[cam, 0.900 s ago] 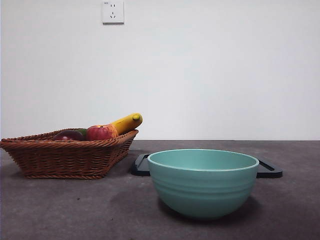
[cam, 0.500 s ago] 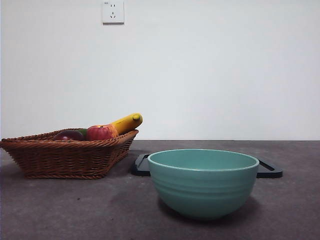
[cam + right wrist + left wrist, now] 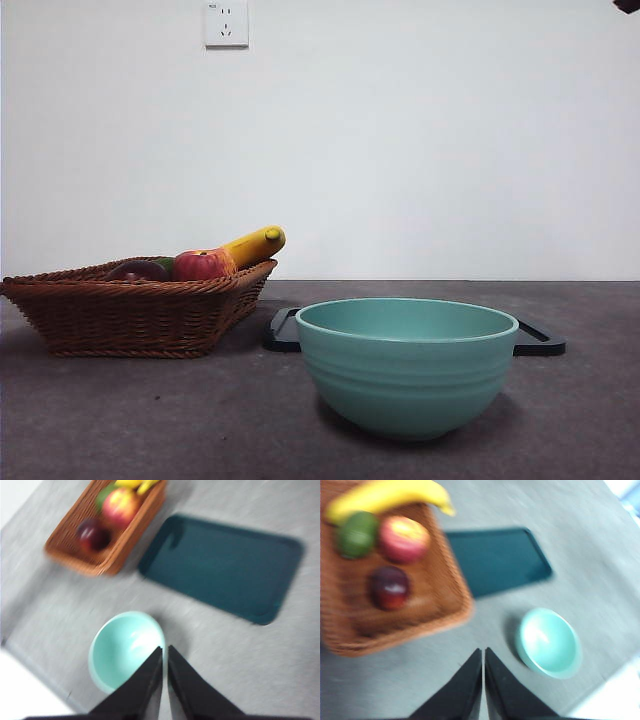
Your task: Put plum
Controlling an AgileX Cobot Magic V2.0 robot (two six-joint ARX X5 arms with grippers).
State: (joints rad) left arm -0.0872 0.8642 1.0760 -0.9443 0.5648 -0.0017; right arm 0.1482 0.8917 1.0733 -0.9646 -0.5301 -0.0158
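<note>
The plum (image 3: 389,587) (image 3: 92,534) (image 3: 136,270) is a dark maroon fruit lying in the wicker basket (image 3: 130,310) (image 3: 450,600) (image 3: 65,547), beside a red-yellow apple (image 3: 404,538) (image 3: 201,265). High above the table, my left gripper (image 3: 483,652) is shut with nothing held, between the basket and the bowl. Also high up, my right gripper (image 3: 164,650) is shut and empty, over the right rim of the teal bowl (image 3: 125,647) (image 3: 549,642) (image 3: 405,362). In the front view only a dark arm tip (image 3: 628,5) shows at the top right corner.
A banana (image 3: 254,245) (image 3: 385,495) and a green fruit (image 3: 356,534) share the basket. A dark flat tray (image 3: 495,560) (image 3: 225,565) (image 3: 538,340) lies behind the bowl. A wall socket (image 3: 226,23) is on the white wall.
A dark arm tip has come into the front view's top right corner. The fruit, basket, bowl and tray have stayed put.
</note>
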